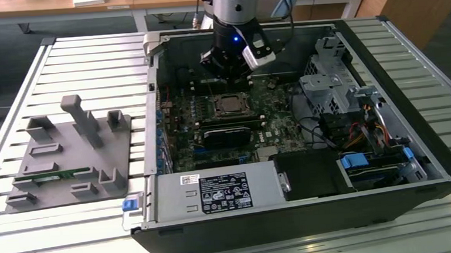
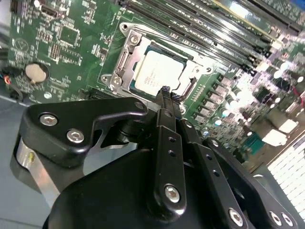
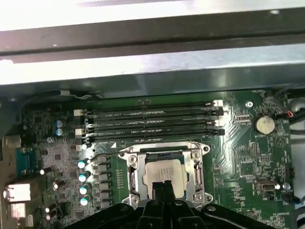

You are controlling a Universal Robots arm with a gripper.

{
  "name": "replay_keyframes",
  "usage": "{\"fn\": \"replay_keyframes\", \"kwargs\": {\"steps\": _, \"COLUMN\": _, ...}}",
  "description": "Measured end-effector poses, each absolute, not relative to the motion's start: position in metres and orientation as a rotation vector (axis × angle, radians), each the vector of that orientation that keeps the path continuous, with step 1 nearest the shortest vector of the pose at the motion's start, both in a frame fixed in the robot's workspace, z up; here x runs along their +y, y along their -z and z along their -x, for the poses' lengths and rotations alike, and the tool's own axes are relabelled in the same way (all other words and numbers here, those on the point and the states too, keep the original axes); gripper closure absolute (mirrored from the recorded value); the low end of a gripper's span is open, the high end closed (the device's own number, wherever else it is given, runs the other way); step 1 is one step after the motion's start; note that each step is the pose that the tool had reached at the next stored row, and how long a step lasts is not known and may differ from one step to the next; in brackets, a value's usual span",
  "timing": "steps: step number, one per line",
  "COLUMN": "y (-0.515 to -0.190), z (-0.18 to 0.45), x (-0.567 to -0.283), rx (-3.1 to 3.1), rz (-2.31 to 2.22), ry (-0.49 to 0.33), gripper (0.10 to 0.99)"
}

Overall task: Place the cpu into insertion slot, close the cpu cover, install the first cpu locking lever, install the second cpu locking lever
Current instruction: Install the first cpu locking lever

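The cpu [image 1: 228, 104] [image 2: 157, 71] [image 3: 164, 174] lies flat in the insertion slot [image 1: 229, 97] on the green motherboard, silver face up. The cpu cover [image 2: 127, 61] [image 3: 134, 168] is a silver frame lying down around the chip. In the exterior view my gripper [image 1: 227, 74] hangs inside the computer case just beyond the socket. In both wrist views its black fingertips [image 2: 164, 91] [image 3: 161, 185] are pressed together with nothing between them, over the chip's near edge. A thin wire lever [image 3: 102, 153] runs beside the socket.
Long black memory slots [image 3: 150, 121] lie next to the socket. The case wall [image 1: 158, 77], a drive cage [image 1: 325, 91] and cables [image 1: 351, 133] surround the board. On the slatted table, a grey fixture [image 1: 70, 153] holds a green memory stick [image 1: 56, 176].
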State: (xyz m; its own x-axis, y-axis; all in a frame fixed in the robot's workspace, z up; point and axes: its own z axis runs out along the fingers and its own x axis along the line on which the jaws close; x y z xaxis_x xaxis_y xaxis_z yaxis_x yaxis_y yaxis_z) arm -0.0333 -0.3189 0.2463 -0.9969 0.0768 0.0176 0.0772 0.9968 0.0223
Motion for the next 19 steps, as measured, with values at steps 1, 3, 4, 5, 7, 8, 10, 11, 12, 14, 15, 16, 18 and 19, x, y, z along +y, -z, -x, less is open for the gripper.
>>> {"fn": "replay_keyframes", "kwargs": {"steps": 1, "y": -0.246, "z": 0.034, "x": -0.319, "rx": -3.123, "rz": 0.114, "ry": 0.036, "gripper": 0.980}}
{"fn": "replay_keyframes", "kwargs": {"steps": 3, "y": -0.246, "z": 0.040, "x": -0.319, "rx": -3.124, "rz": 0.112, "ry": 0.036, "gripper": 0.980}}
{"fn": "replay_keyframes", "kwargs": {"steps": 4, "y": -0.246, "z": 0.044, "x": -0.319, "rx": -3.125, "rz": 0.112, "ry": 0.036, "gripper": 0.980}}
{"fn": "replay_keyframes", "kwargs": {"steps": 5, "y": -0.246, "z": 0.048, "x": -0.319, "rx": -3.126, "rz": 0.112, "ry": 0.037, "gripper": 0.980}}
{"fn": "replay_keyframes", "kwargs": {"steps": 7, "y": -0.246, "z": 0.056, "x": -0.319, "rx": -3.127, "rz": 0.112, "ry": 0.037, "gripper": 0.980}}
{"fn": "replay_keyframes", "kwargs": {"steps": 8, "y": -0.246, "z": 0.059, "x": -0.319, "rx": -3.128, "rz": 0.112, "ry": 0.037, "gripper": 0.980}}
{"fn": "replay_keyframes", "kwargs": {"steps": 10, "y": -0.246, "z": 0.066, "x": -0.319, "rx": -3.130, "rz": 0.112, "ry": 0.037, "gripper": 0.980}}
{"fn": "replay_keyframes", "kwargs": {"steps": 11, "y": -0.246, "z": 0.069, "x": -0.319, "rx": -3.131, "rz": 0.112, "ry": 0.037, "gripper": 0.980}}
{"fn": "replay_keyframes", "kwargs": {"steps": 12, "y": -0.246, "z": 0.072, "x": -0.319, "rx": -3.133, "rz": 0.111, "ry": 0.037, "gripper": 0.980}}
{"fn": "replay_keyframes", "kwargs": {"steps": 14, "y": -0.246, "z": 0.078, "x": -0.319, "rx": -3.138, "rz": 0.112, "ry": 0.038, "gripper": 0.980}}
{"fn": "replay_keyframes", "kwargs": {"steps": 15, "y": -0.246, "z": 0.080, "x": -0.319, "rx": -3.143, "rz": 0.112, "ry": 0.038, "gripper": 0.980}}
{"fn": "replay_keyframes", "kwargs": {"steps": 16, "y": -0.247, "z": 0.081, "x": -0.319, "rx": -3.146, "rz": 0.112, "ry": 0.038, "gripper": 0.980}}
{"fn": "replay_keyframes", "kwargs": {"steps": 18, "y": -0.250, "z": 0.083, "x": -0.319, "rx": -3.154, "rz": 0.112, "ry": 0.039, "gripper": 0.980}}
{"fn": "replay_keyframes", "kwargs": {"steps": 19, "y": -0.252, "z": 0.084, "x": -0.319, "rx": -3.157, "rz": 0.112, "ry": 0.040, "gripper": 0.980}}
